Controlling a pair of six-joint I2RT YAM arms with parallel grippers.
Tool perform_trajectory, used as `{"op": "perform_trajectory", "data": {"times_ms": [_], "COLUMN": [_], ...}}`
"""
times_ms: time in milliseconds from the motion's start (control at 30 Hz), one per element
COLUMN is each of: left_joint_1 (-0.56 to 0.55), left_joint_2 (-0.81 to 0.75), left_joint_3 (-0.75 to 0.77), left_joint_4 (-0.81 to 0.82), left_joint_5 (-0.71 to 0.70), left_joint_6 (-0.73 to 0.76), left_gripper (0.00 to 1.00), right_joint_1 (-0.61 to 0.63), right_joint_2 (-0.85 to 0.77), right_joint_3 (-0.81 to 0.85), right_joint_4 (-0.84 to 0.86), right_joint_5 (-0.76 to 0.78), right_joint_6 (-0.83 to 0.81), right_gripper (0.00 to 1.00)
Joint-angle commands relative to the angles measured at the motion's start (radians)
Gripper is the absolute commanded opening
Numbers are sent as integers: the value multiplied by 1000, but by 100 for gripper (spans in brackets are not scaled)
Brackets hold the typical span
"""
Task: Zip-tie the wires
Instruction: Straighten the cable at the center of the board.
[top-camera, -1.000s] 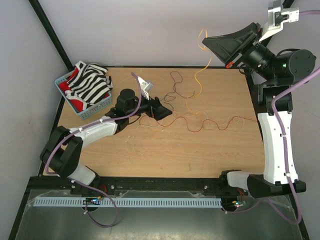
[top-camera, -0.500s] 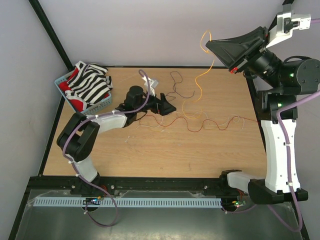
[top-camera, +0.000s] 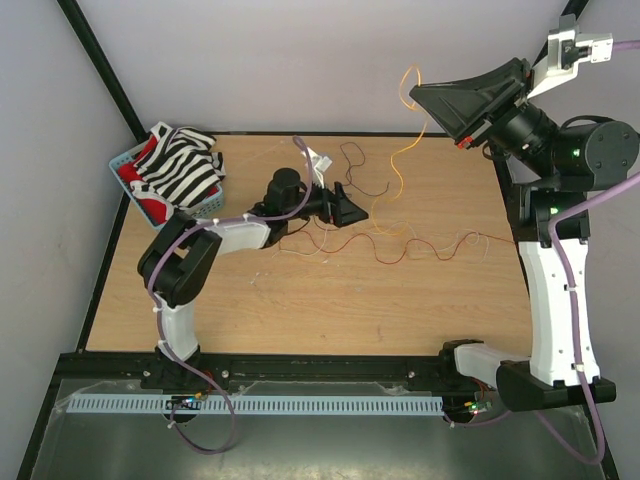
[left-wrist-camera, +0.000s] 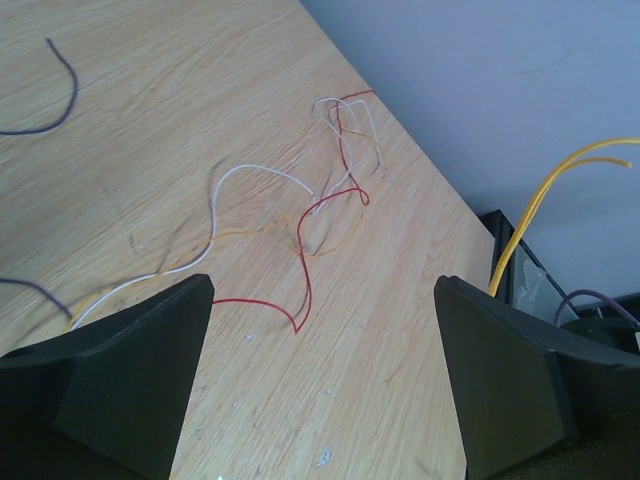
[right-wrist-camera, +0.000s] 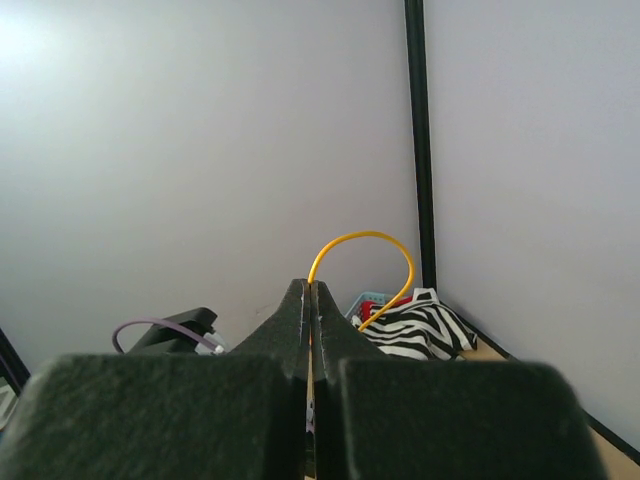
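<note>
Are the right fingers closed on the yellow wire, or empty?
Shut on it: in its wrist view the right fingers press together, the yellow wire looping out from their tips.

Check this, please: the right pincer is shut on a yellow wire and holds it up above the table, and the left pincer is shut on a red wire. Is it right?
Not quite. The left pincer is open and holds nothing. The red wire lies loose beneath it, as the left wrist view shows. The right pincer is indeed shut on the yellow wire, held up.
</note>
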Motion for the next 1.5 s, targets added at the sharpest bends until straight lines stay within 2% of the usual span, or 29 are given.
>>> {"op": "perform_trajectory", "data": {"times_ms": [0,300,567,733,1233,1367,1467], "left_joint_1": [-19,-51,-65,-107,-145,-145,-145], "left_joint_2": [45,97,84,45,55,64,73], "left_joint_3": [68,116,92,60,79,84,85], "left_joint_4": [82,172,361,373,376,376,376], "left_joint_5": [58,130,208,209,193,190,186], "left_joint_6": [-46,-106,-183,-94,-77,-78,-81], "left_gripper": [94,94,94,94,94,87,69], "right_joint_1": [3,3,3,4,3,2,3], "right_joint_2": [-38,-50,-52,-49,-50,-49,-48], "right_joint_3": [-4,-24,-44,-58,-77,-86,-87], "right_joint_4": [65,73,82,114,183,185,185], "right_joint_5": [6,14,20,29,15,16,21], "right_joint_6": [19,23,27,55,112,112,108], "right_gripper": [2,3,3,3,3,3,3]}}
